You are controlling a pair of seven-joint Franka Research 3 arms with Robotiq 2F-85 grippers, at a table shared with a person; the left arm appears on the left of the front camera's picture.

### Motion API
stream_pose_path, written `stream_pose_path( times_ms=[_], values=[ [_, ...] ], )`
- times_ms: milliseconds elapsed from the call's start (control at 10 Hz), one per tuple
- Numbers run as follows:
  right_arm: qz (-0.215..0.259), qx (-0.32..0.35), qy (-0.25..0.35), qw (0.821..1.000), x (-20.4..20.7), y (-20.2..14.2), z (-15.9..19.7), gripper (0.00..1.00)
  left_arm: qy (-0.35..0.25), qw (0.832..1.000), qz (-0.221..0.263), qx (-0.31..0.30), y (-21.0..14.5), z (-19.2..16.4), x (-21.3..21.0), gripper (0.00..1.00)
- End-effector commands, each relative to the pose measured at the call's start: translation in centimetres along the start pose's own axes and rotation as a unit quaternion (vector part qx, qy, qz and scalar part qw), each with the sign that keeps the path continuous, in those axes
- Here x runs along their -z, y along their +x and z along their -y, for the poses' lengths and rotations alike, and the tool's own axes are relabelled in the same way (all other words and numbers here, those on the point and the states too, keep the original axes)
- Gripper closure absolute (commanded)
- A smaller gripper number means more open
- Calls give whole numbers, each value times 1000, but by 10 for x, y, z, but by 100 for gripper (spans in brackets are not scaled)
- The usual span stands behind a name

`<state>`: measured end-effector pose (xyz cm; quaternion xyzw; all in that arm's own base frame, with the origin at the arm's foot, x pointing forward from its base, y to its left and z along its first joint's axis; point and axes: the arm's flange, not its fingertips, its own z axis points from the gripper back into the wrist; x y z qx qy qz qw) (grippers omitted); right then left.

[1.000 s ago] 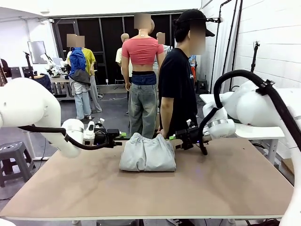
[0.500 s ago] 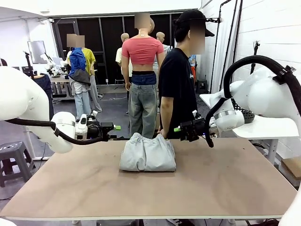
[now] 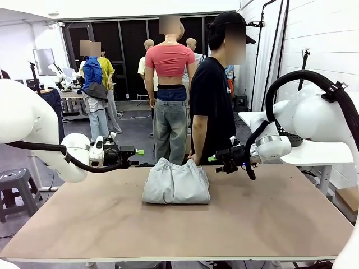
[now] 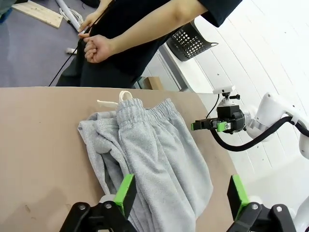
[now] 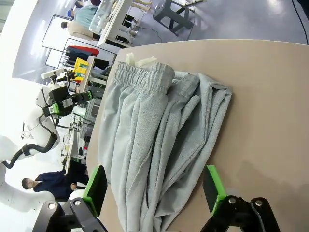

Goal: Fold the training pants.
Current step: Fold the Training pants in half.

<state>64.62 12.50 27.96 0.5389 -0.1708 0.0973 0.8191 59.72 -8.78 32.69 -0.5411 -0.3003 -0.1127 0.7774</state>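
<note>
The training pants (image 3: 176, 182) lie folded on the table (image 3: 263, 224), near the middle of its far edge, the waistband end toward that edge. A drawstring end (image 4: 124, 95) lies on the table just beyond the waistband. The left gripper (image 3: 136, 157) hangs over the far edge to the left of the pants, apart from them, jaws spread and pointing toward them. The right gripper (image 3: 216, 161) hangs over the far edge to the right of the pants, also apart and pointing at them, jaws spread. A person (image 3: 213, 106) stands right behind the far edge, behind the right part of the pants, with both hands (image 4: 96, 48) held close to the body. A basket (image 4: 190, 42) sits on a side table beyond the right edge.
</note>
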Motion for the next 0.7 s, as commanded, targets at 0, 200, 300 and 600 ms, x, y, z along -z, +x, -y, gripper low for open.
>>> stream_pose_path(
  times_ms=[0, 200, 300, 600],
  values=[
    [-4, 3, -1, 1000, 1, 5, -2, 0, 3, 1000, 1, -5, 2, 0, 0, 0],
    [-4, 3, -1, 1000, 1, 5, -2, 0, 3, 1000, 1, -5, 2, 0, 0, 0],
    [-4, 3, -1, 1000, 1, 5, -2, 0, 3, 1000, 1, -5, 2, 0, 0, 0],
    [-4, 3, -1, 1000, 1, 5, -2, 0, 3, 1000, 1, -5, 2, 0, 0, 0]
  ],
)
